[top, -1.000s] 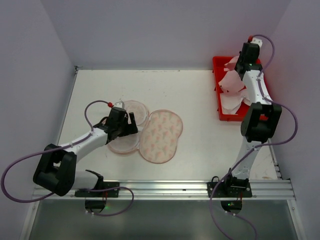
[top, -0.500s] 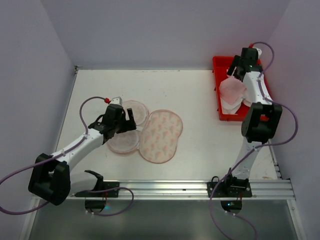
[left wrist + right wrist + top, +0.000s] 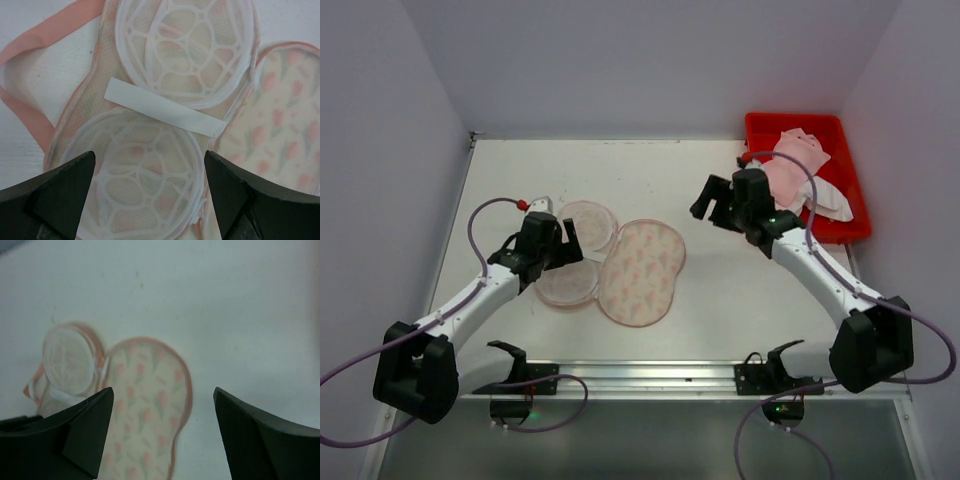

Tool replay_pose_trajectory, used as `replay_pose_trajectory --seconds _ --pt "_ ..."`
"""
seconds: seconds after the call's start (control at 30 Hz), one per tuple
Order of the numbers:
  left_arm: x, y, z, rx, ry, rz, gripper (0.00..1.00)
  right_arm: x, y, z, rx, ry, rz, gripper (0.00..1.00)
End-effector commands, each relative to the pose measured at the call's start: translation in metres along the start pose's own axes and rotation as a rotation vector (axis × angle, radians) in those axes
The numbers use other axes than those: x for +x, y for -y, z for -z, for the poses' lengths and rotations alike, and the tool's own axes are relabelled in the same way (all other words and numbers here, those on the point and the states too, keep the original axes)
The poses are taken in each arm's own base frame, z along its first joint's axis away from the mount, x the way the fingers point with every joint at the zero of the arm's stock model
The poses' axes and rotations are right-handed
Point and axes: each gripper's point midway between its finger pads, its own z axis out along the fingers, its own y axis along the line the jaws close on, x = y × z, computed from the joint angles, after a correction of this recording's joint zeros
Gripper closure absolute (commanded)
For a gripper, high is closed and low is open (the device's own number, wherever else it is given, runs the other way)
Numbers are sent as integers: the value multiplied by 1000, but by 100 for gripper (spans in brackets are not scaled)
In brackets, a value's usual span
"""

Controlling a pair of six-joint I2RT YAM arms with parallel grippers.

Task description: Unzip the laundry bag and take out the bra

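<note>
The left arm [image 3: 470, 298] and right arm [image 3: 820, 275] are white-linked, black-jointed, trailing lilac cables [image 3: 471, 230], apparently red-plugged.

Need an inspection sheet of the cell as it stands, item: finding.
Surface: white table, no spills seen.
Job's things: laundry bag unzipped, lying open flat, mesh halves empty; bra in red tray.
Clutter: nothing seen.
Grippers: left gripper open over the mesh halves; right gripper open, empty.
Cables: purple cables loop off both arms, none on the bag.
Surroundings: pale walls, metal rail at near edge.
</note>
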Motion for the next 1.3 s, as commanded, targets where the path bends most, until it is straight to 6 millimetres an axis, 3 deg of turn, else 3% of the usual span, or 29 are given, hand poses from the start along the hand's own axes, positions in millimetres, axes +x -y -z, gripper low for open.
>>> replay_pose_trajectory --seconds 0.0,0.1,0.3,0.67,0.77,0.8,0.87,0.97,1.1,1.2,1.27 --pt "13 -6 -6 -7 -21 27 6 84 0 -21 8 -200 -111 19" --pt "21 -7 -13 -6 -45 30 6 128 -1 -25 25 -287 -144 23" --pt "36 -4 -22 17 -88 42 7 187 -5 -41 82 -418 -143 37" --pt "66 1 -39 62 -189 42 8 227 10 -52 177 -497 -208 60" --pt "73 1 -44 66 -212 45 8 232 13 -54 186 -505 -206 80" --pt "77 8 -43 101 -235 54 8 231 13 -55 186 -504 -206 91" --pt "82 14 -44 134 -257 74 10 228 13 -50 190 -509 -194 100" --pt "92 37 -40 218 -292 89 11 209 20 -40 205 -462 -143 100" --pt "102 72 -27 297 -311 109 12 144 28 -17 249 -274 2 100" --pt "116 128 -6 439 -315 79 12 110 28 1 269 -220 147 100" --pt "119 145 2 477 -315 89 12 80 28 15 292 -171 239 100"
